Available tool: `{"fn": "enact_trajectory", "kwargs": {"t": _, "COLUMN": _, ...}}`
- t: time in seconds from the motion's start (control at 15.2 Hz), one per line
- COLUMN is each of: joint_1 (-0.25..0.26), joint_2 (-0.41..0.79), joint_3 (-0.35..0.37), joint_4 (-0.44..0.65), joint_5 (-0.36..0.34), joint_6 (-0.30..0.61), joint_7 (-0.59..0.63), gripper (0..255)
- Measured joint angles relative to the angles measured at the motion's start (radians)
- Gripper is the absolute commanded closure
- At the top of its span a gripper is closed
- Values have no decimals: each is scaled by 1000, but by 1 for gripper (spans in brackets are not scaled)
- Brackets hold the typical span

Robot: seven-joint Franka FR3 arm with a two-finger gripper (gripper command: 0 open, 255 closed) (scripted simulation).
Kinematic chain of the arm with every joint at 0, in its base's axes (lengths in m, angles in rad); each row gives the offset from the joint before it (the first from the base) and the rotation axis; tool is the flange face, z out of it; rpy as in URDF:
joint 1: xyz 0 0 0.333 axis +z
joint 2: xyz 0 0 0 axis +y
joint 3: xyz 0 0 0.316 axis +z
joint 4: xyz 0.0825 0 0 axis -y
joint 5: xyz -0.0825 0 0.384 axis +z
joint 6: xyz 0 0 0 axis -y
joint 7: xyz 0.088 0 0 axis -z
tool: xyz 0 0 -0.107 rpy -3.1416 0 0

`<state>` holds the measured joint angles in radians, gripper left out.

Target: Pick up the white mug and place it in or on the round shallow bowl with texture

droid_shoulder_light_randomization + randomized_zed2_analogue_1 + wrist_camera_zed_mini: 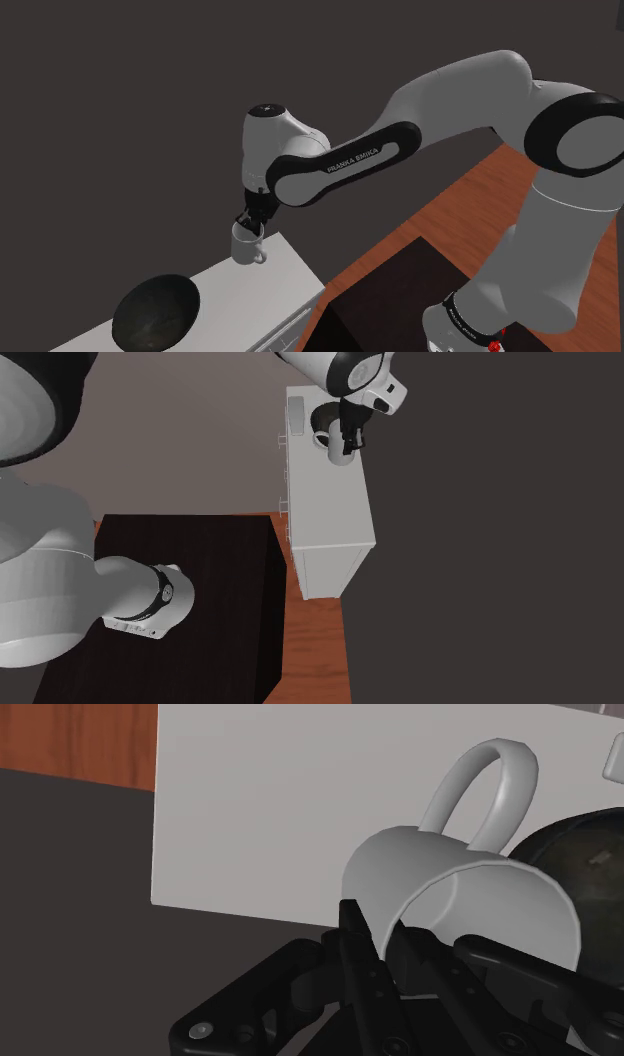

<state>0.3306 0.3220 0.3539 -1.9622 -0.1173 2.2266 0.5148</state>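
Observation:
The white mug (pixel 247 246) is at the far corner of the white cabinet top (pixel 283 283), handle towards the shoulder view's right. My black gripper (pixel 250 222) comes down onto it from above and is shut on its rim. In the wrist view one finger (pixel 353 936) lies outside the mug (pixel 455 879) wall and the other inside. I cannot tell whether the mug rests on the top or hangs just above it. The round dark bowl (pixel 155 313) sits on the same top, towards the shoulder view's lower left, and appears beyond the mug as the bowl (pixel 592 869).
The white cabinet (pixel 330 502) is narrow, with floor dropping off on both long sides. A small grey object (pixel 297 414) lies near its far end. The dark stand (pixel 400 300) is close beside it, over reddish wood floor (pixel 480 200). Dark walls lie behind.

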Motion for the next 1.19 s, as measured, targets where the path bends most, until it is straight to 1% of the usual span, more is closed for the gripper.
{"fn": "enact_trajectory", "kwargs": {"t": 0.59, "joint_1": 160, "joint_2": 187, "joint_3": 19, "joint_4": 304, "joint_5": -63, "joint_6": -129, "joint_7": 174, "gripper": 255}}
{"fn": "enact_trajectory", "kwargs": {"t": 0.99, "joint_1": 297, "joint_2": 378, "joint_3": 13, "joint_4": 641, "joint_5": -107, "joint_6": -278, "joint_7": 261, "gripper": 255}}
{"fn": "enact_trajectory", "kwargs": {"t": 1.06, "joint_1": 328, "joint_2": 428, "joint_3": 9, "joint_4": 722, "joint_5": -116, "joint_6": -309, "joint_7": 274, "gripper": 255}}
{"fn": "enact_trajectory", "kwargs": {"t": 1.19, "joint_1": 346, "joint_2": 457, "joint_3": 7, "joint_4": 764, "joint_5": -121, "joint_6": -321, "joint_7": 282, "gripper": 255}}
